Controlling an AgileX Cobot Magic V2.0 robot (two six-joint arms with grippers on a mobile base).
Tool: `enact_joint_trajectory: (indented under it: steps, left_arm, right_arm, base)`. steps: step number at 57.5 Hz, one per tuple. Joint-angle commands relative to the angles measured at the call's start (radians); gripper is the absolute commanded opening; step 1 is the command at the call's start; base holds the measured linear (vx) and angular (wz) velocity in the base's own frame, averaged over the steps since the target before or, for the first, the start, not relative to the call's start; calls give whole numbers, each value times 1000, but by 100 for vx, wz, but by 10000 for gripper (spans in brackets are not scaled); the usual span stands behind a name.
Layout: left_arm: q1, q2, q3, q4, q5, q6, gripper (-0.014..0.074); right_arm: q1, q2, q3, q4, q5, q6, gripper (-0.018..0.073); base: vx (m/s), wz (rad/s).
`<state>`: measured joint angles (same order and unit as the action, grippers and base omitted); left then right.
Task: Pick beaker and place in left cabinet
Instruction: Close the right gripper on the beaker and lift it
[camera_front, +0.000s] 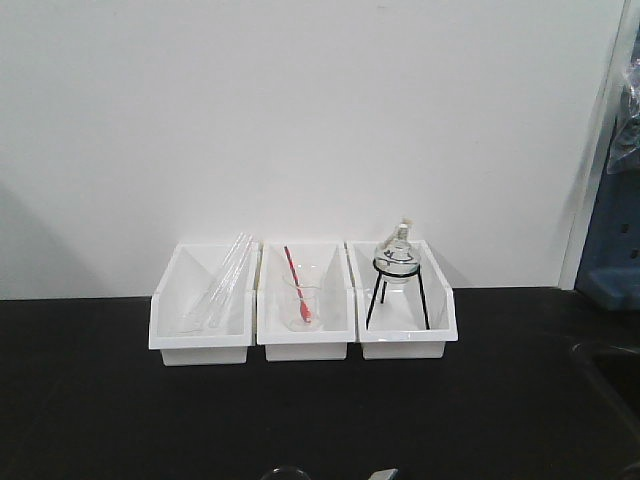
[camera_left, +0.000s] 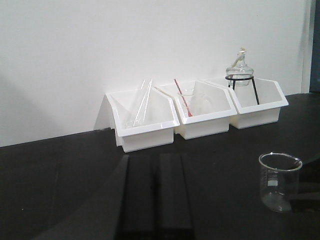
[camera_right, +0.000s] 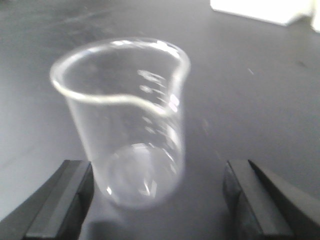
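The beaker (camera_right: 125, 125) stands upright on the black table (camera_left: 60, 190), well in front of the three white bins (camera_left: 202, 122), so the picking is not yet done. The right gripper (camera_right: 157, 192) is spread wide, with one finger at each side of the glass. The left gripper (camera_left: 156, 172) holds nothing; it is closed. What is left: to close on the beaker, lift it, and carry it to the left cabinet, which no view shows.
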<state>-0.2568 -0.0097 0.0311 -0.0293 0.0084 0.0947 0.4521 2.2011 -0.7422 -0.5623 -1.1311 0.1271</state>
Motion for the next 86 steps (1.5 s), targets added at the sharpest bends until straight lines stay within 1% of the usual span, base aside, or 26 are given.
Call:
enact_joint_trajectory:
  steps: [1, 7, 18, 24, 27, 31, 37, 42, 45, 46, 47, 52, 56, 62, 68, 73, 79, 86]
  left_arm:
    - [-4, -18, 16, -7, -83, -4, 1]
    - [-4, -18, 16, -7, -83, -4, 1]
    - [-4, -18, 16, -7, -83, -4, 1]
    - [-4, -18, 16, -7, -83, -4, 1]
    - [-4, -18, 16, -7, -83, -4, 1]
    - [-4, -18, 16, -7, -83, -4, 1]
    - [-4, -18, 16, -7, -83, -4, 1]
    - [-4, -18, 16, -7, -83, -4, 1]
    - [-4, -18, 16, -7, -83, -4, 1]
    - [-4, -18, 16, -7, -83, -4, 1]
    - [-4, -18, 16, -7, -83, -4, 1]
    - [-4, -18, 16, -7, -83, -4, 1]
    - [-4, -18, 16, -7, -83, -4, 1]
    - [-4, -18, 16, -7, -83, -4, 1]
    - [-4, -18, 16, -7, -83, -4, 1]
    - [-4, -18, 16, -7, -83, -4, 1]
    - [-4, -18, 16, -7, -83, -4, 1]
    - [-4, -18, 16, -7, -83, -4, 1]
  right_arm:
    - [16, -28, -60, 12, -168, 5, 571]
    - [29, -3, -110, 17, -167, 36, 571]
    - [29, 49, -206, 27, -154, 100, 571]
    - [29, 69, -257, 28, -154, 137, 553]
    - [29, 74, -271, 30, -154, 137, 533]
    - [29, 75, -286, 31, -154, 137, 473]
    - [29, 75, -288, 41, -154, 137, 335]
    - [29, 70, -283, 39, -144, 137, 146]
    - [29, 62, -278, 33, -125, 137, 53]
    - [29, 56, -278, 30, -109, 142, 8]
    - [29, 52, -278, 26, -96, 150, -18]
    - [29, 8, -278, 1, -16, 228, -13]
    - [28, -43, -278, -38, 63, 302, -8]
    - [28, -151, -278, -104, 187, 379, -6]
    - [28, -290, -278, -162, 353, 450, -6]
    - [28, -432, -278, -220, 545, 508, -6]
    - [28, -596, -255, -296, 741, 587, -6]
    - [28, -810, -163, -337, 928, 604, -6]
  base:
    - [0, 0]
    - [0, 0]
    - [0, 0]
    - [0, 0]
    - [0, -1]
    - [0, -1]
    - [0, 0]
    - [0, 0]
    - [0, 0]
    - [0, 0]
    - [0, 0]
    - [0, 0]
    - [0, 0]
    - [0, 0]
    - [0, 0]
    - [0, 0]
    - [0, 0]
    - [0, 0]
